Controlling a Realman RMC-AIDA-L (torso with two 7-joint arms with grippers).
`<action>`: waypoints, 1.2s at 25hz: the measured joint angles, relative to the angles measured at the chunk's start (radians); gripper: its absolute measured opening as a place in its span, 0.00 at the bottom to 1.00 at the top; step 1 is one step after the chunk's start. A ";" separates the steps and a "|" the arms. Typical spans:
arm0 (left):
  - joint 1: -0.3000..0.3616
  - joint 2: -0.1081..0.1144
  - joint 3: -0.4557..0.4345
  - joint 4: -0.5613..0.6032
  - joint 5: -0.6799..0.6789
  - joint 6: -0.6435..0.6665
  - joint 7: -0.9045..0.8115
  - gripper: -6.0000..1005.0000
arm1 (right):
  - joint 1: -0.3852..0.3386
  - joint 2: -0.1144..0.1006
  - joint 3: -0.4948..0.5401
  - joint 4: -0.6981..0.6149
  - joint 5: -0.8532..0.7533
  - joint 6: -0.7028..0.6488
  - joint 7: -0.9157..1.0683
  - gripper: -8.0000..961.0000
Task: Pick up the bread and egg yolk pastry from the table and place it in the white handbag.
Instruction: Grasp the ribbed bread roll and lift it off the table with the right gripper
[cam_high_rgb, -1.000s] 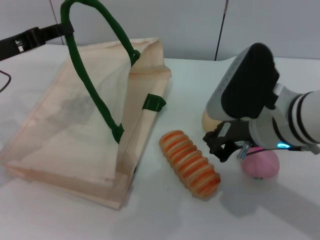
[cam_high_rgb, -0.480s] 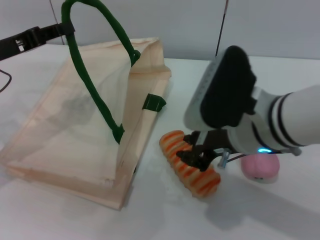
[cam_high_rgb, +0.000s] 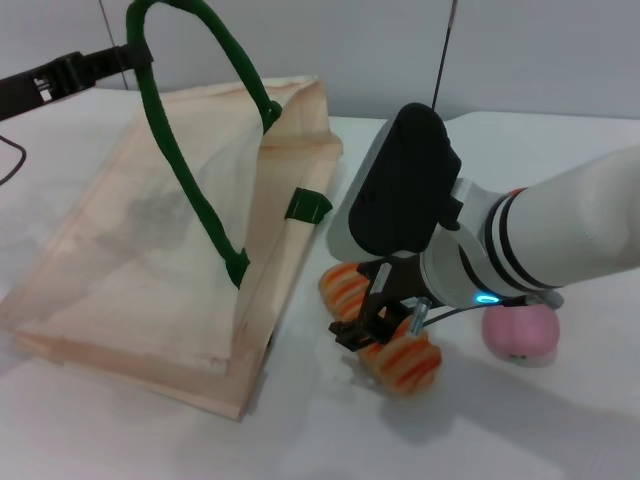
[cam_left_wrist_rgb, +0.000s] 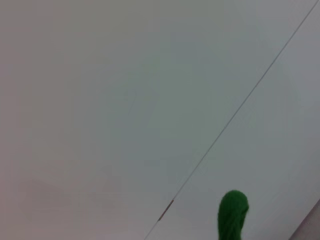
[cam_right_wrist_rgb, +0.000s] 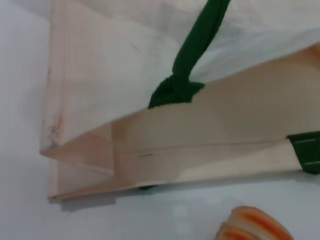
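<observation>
On the white table (cam_high_rgb: 120, 440), seen from the head camera, the large off-white cloth handbag (cam_high_rgb: 150, 250) lies flat toward the robot's left, one thick dark green rope handle (cam_high_rgb: 185, 150) arching up above it and a green tab (cam_high_rgb: 307, 206) at its right edge. The left gripper (cam_high_rgb: 125, 58) sits at the top of that raised handle, high at the far left; whether its fingers are closed on the rope I cannot tell. Just beside the bag's right edge lies the elongated ridged bread with orange and cream stripes (cam_high_rgb: 400, 362), and the right gripper (cam_high_rgb: 378, 318) is down over the loaf's middle, dark fingers (cam_high_rgb: 352, 335) hovering above it and not yet touching the crust, parted to the bread's width rather than clearly clamped. A pink peach-like ball (cam_high_rgb: 520, 335) rests near the bread on the robot's right, partly behind the right arm. The egg yolk pastry is hidden. From the left wrist camera, only a pale wall and the end of the green rope (cam_left_wrist_rgb: 232, 215) appear. From the right wrist camera, the bag's folded cream corner (cam_right_wrist_rgb: 150, 150) fills most of the picture, with the green handle (cam_right_wrist_rgb: 192, 55) crossing it, and one striped end of the bread (cam_right_wrist_rgb: 252, 225) lies close to the bag without touching it.
</observation>
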 joint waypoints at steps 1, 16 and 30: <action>0.000 0.000 0.000 0.000 0.000 0.000 0.000 0.13 | 0.002 0.000 0.000 0.007 0.000 0.003 0.002 0.63; -0.002 0.000 0.000 0.000 0.000 0.000 0.003 0.13 | 0.111 0.002 -0.018 0.253 0.002 0.066 0.087 0.93; -0.004 0.000 0.000 0.000 0.000 0.000 0.002 0.13 | 0.132 0.003 -0.032 0.291 0.002 0.059 0.097 0.88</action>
